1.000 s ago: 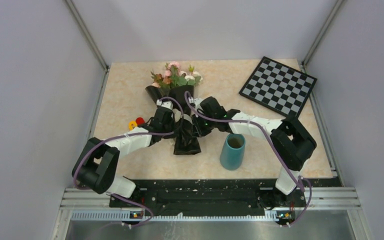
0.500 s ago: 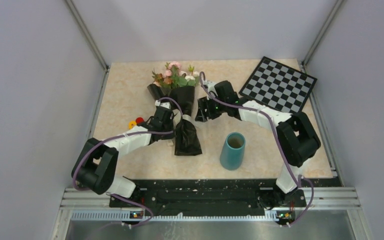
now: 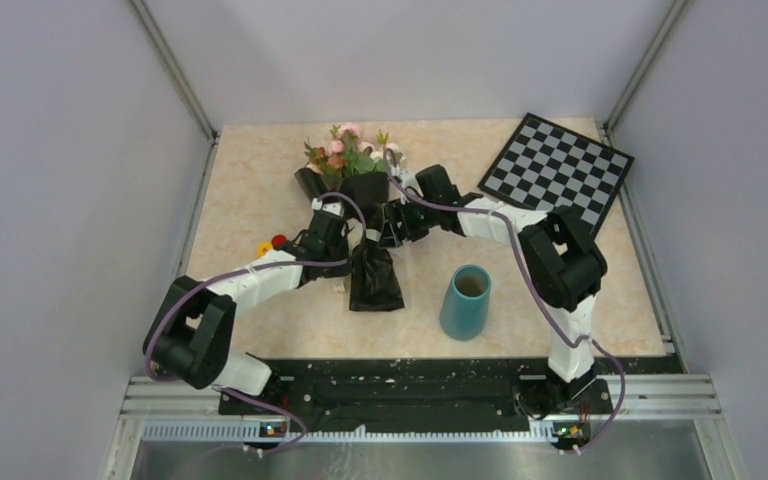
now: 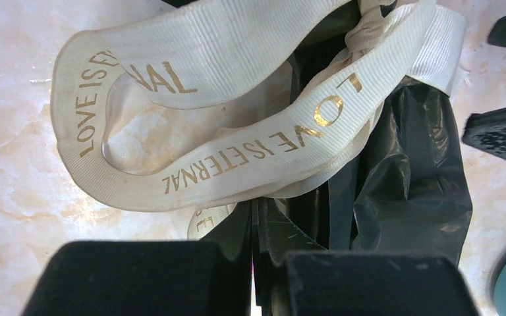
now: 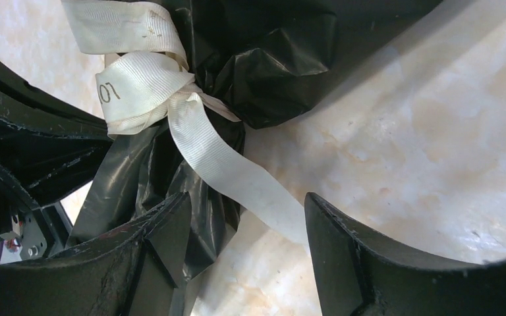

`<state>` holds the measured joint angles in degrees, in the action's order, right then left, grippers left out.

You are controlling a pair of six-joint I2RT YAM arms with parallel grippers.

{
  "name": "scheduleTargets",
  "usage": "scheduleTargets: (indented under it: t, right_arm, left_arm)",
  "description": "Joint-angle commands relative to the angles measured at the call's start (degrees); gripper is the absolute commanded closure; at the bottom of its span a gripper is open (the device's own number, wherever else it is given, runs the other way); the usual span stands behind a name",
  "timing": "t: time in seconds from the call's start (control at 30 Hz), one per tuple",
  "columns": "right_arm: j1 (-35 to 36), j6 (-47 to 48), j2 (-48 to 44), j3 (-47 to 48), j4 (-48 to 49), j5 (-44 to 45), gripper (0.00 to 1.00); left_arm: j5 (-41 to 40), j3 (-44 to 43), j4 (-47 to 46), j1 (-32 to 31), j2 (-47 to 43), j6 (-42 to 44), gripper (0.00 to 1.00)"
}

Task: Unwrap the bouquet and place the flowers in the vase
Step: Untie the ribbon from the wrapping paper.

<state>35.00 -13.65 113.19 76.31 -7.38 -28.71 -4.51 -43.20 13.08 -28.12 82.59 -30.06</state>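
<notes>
The bouquet (image 3: 363,195) lies on the table with its flowers (image 3: 350,153) pointing to the back. Its black paper (image 4: 408,184) is still tied by a cream ribbon (image 4: 237,158) (image 5: 148,85). My left gripper (image 3: 338,228) (image 4: 257,209) is shut at the ribbon's lower edge, and a short ribbon tail comes out beside its tips. On the bouquet's right side, my right gripper (image 3: 390,224) (image 5: 247,210) is open, with a loose ribbon tail (image 5: 237,174) lying between its fingers (image 5: 342,243), untouched. The teal vase (image 3: 466,301) stands upright to the front right.
A black-and-white checkerboard (image 3: 557,170) lies at the back right. A small red-and-yellow object (image 3: 272,243) sits left of my left arm. Metal frame rails (image 3: 200,110) and walls close in the table's sides.
My right gripper has opened, let go at the ribbon, swung toward the back right, then come back to the bouquet's right side. The left gripper has stayed shut in place.
</notes>
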Motion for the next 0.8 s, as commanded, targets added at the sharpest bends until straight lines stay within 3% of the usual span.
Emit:
scheduleTargets:
  t: [0.0,0.3,0.4,0.57,0.77]
  right_arm:
    - [0.1,-1.0,1.7,3.4,5.3,-4.2,0.34]
    - [0.1,-2.0,4.1,5.1,6.3,-6.0,0.34]
    - [0.1,-2.4,4.7,5.7,6.1,-6.2,0.38]
    - [0.2,-2.5,3.8,5.4,4.8,-5.1,0.5]
    - [0.2,-3.6,2.5,4.0,4.6,-4.3,0.74]
  left_arm:
    - [0.4,-0.5,-1.2,0.3,-1.9,-0.6,1.0]
    - [1.3,-0.6,-2.0,0.3,-1.2,-0.7,1.0]
    - [1.5,-0.6,-2.0,0.3,-1.2,-0.7,1.0]
    - [1.3,-0.5,-2.1,0.3,-1.7,-0.8,1.0]
    - [1.3,0.0,-2.3,0.3,-2.2,-0.9,1.0]
